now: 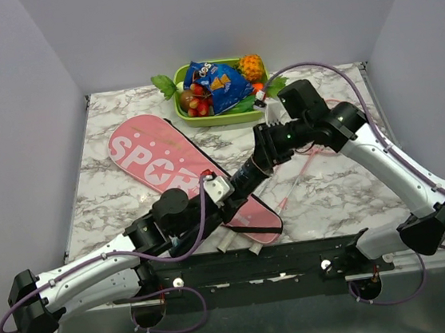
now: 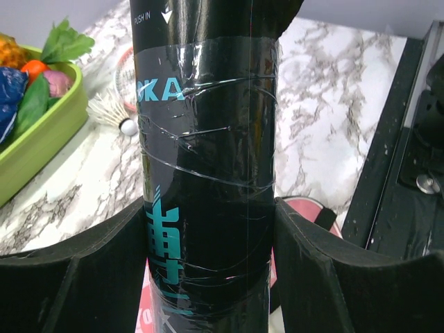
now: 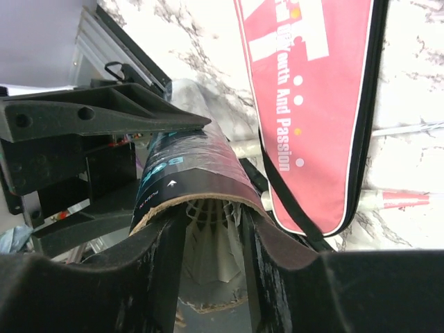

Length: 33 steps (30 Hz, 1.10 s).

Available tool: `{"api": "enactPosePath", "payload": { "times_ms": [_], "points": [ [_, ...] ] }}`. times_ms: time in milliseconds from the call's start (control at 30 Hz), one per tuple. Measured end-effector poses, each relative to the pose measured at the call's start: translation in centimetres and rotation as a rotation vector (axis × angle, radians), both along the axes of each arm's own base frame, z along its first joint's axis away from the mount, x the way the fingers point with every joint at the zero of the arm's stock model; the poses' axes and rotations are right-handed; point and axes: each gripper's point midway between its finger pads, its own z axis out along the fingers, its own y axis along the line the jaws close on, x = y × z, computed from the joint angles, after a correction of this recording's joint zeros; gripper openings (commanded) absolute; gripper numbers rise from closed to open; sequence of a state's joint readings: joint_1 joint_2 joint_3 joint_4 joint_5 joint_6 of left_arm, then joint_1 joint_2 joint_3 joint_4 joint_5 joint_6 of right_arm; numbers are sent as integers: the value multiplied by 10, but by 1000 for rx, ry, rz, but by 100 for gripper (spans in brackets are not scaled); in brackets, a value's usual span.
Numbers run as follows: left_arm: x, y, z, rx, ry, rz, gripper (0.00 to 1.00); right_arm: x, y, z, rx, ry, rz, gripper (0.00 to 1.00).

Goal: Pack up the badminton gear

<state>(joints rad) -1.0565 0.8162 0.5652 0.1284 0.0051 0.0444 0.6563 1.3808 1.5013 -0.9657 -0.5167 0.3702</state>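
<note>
My left gripper (image 1: 223,189) (image 2: 208,229) is shut round the long black tube (image 1: 247,170) (image 2: 208,132) and holds it slanted above the pink "SPORT" bag (image 1: 153,154). My right gripper (image 1: 263,150) (image 3: 211,222) is at the tube's open upper end (image 3: 194,159). Its fingers reach into the mouth, open around a white shuttlecock (image 3: 211,243) inside. Another shuttlecock (image 2: 111,114) lies on the marble near the tray. The thin pink racket frames (image 1: 306,158) lie right of the bag, with their white handles (image 1: 254,247) at the near edge.
A green tray (image 1: 225,118) (image 2: 41,139) of toy fruit with a blue snack packet (image 1: 217,83) stands at the back centre. The bag's lower end and black strap (image 3: 312,90) lie under the tube. The black base rail (image 1: 258,263) runs along the near edge.
</note>
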Motion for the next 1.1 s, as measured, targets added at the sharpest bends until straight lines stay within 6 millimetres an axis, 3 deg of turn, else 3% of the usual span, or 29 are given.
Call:
{"api": "enactPosePath", "payload": {
  "times_ms": [200,367,467,667,800,1100],
  "points": [
    [4,-1,11,-52,-7,30,0,19,-15,24,-18,-47,-81,47],
    [3,1,5,-46,2,40,0,78,-70,18,-94,-83,-338,51],
    [3,4,7,-54,-3,49,0,111,-98,-4,-186,-74,-463,56],
    [4,10,12,-73,-3,78,0,168,-117,-71,-351,-18,-566,71],
    [4,16,13,-75,6,101,0,199,-119,-102,-405,-46,-578,80],
    [4,27,6,-51,33,133,0,255,-113,-151,-430,-141,-534,88]
  ]
}}
